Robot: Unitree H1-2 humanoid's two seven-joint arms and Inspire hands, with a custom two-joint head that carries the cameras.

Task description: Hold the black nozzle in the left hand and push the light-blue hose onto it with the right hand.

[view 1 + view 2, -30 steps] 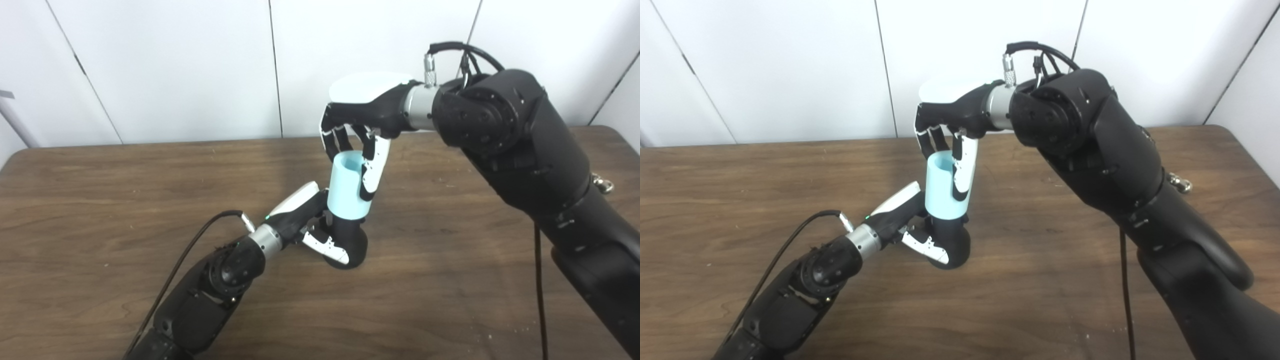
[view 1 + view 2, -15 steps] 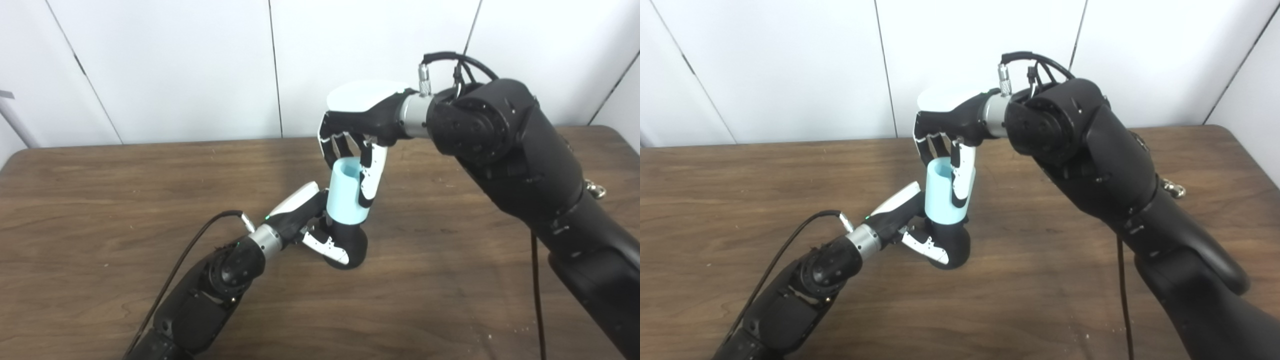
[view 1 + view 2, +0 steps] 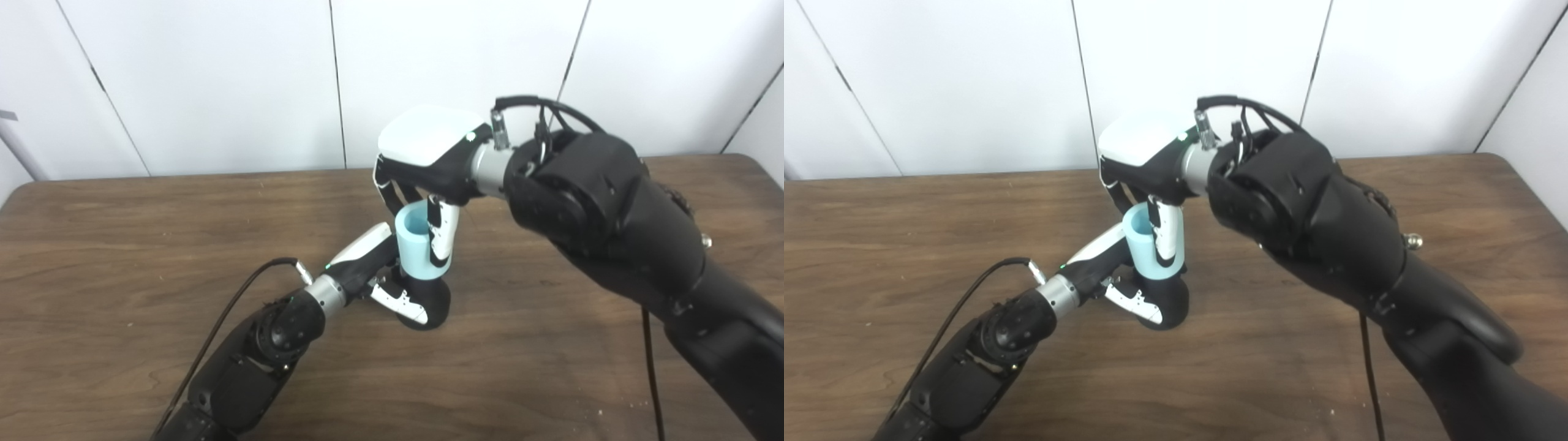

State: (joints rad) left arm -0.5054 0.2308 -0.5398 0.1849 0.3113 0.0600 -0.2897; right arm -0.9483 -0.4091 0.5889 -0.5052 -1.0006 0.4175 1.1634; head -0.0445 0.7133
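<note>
Light-blue plastic hose [image 3: 418, 246] stands upright over the rounded black nozzle [image 3: 429, 300] on the brown wooden table [image 3: 122, 245] — left hand [image 3: 383, 278] wrapped around the nozzle, right hand [image 3: 429, 177] clasping the hose from above — so mating looks mostly done, with perhaps a final push left.

The hose [image 3: 416, 248] was a plain light blue, and the nozzle [image 3: 432, 300] under it was matte black. Both the left hand [image 3: 383, 269] and the right hand [image 3: 429, 165] were black with white panels, on black arms with silver wrist rings. The table [image 3: 122, 245] was dark brown with streaky wood grain, and the wall [image 3: 214, 79] behind was white with thin dark seams.
</note>
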